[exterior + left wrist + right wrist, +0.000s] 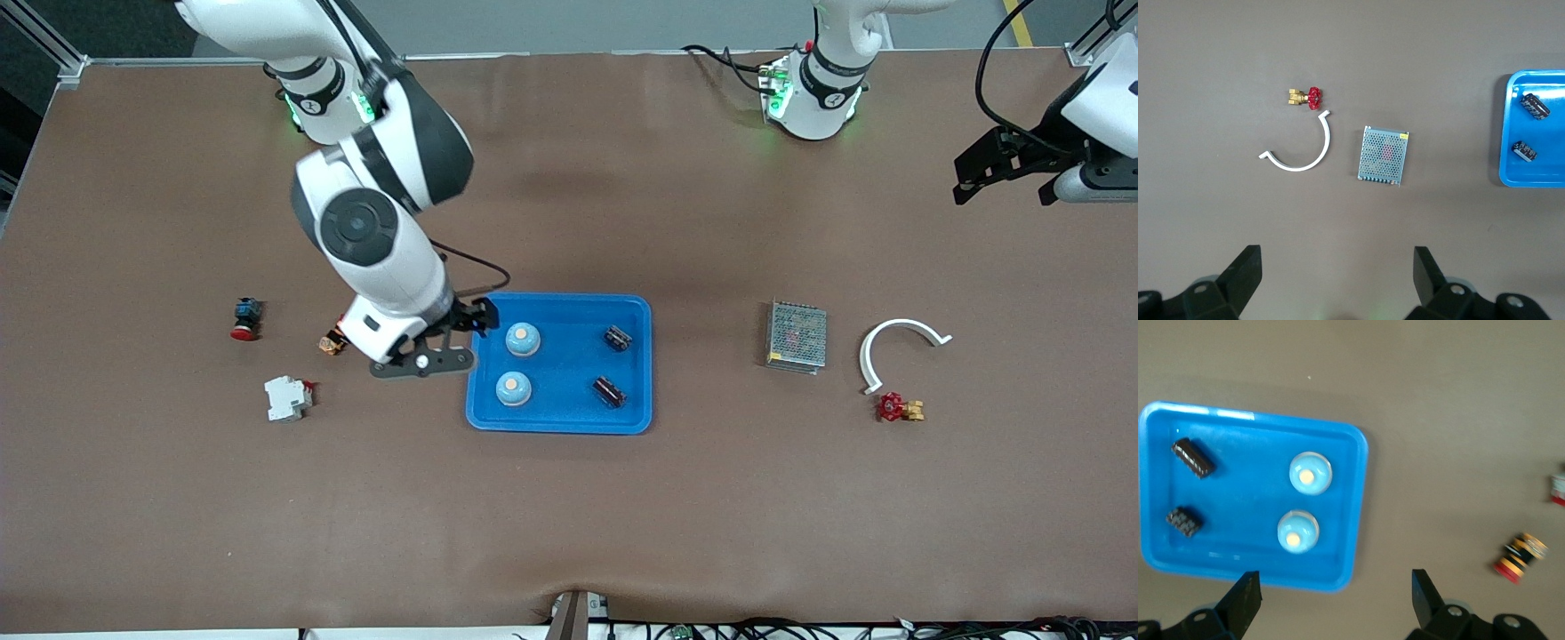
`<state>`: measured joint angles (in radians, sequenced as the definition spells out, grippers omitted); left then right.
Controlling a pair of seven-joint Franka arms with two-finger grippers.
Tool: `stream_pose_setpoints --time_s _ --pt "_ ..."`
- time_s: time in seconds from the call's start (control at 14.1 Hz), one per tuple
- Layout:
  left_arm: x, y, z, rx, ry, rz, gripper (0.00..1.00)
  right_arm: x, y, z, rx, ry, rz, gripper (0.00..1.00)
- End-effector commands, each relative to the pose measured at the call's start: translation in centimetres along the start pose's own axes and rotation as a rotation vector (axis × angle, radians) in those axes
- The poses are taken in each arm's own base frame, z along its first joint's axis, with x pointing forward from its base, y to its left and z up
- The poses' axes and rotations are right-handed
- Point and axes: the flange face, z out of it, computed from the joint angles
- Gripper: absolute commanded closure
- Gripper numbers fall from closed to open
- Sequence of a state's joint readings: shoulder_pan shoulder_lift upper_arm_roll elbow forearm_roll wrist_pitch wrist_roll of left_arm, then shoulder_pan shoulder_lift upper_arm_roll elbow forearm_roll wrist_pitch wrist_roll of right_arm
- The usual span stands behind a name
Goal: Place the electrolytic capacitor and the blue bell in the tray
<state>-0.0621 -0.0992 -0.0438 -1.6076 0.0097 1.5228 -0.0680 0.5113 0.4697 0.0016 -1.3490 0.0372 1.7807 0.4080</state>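
The bright-blue tray (569,411) lies mid-table. Two blue bells (523,339) (513,388) stand in it toward the right arm's end. Two dark electrolytic capacitors (618,338) (609,392) lie in it toward the left arm's end. My right gripper (452,340) is open and empty, over the table just beside the tray's rim. Its wrist view shows the tray (1355,520), the bells (1310,473) (1298,531), the capacitors (1193,458) (1185,521) and the open gripper (1336,590). My left gripper (1003,182) waits open and empty, up at the left arm's end of the table.
A metal mesh box (796,336), a white curved clip (898,342) and a red-handled brass valve (898,408) lie toward the left arm's end. A red push button (245,318), a small orange part (333,341) and a white breaker (287,397) lie toward the right arm's end.
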Motion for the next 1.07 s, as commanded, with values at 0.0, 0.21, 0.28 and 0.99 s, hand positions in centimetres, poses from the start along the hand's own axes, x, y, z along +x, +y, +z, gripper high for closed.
stream_pose_setpoints --time_s 0.0,0.21,0.28,0.99 --pt "-0.8 -0.1 -0.5 -0.007 0.006 0.002 0.0 -2.3 1.1 -3.3 0.006 -0.029 -0.014 0.0" --pt "-1.0 -0.2 -0.9 -0.007 0.013 0.001 0.0 -3.8 3.8 -7.0 0.0 -0.05 -0.027 0.0" --pt "-1.0 -0.3 -0.9 -0.008 0.011 -0.002 0.0 -4.2 5.0 -8.0 0.001 -0.054 -0.051 0.0" --pt "-1.1 -0.3 -0.9 -0.007 0.011 -0.001 0.0 -5.9 16.2 -14.5 0.024 -0.058 0.081 0.0"
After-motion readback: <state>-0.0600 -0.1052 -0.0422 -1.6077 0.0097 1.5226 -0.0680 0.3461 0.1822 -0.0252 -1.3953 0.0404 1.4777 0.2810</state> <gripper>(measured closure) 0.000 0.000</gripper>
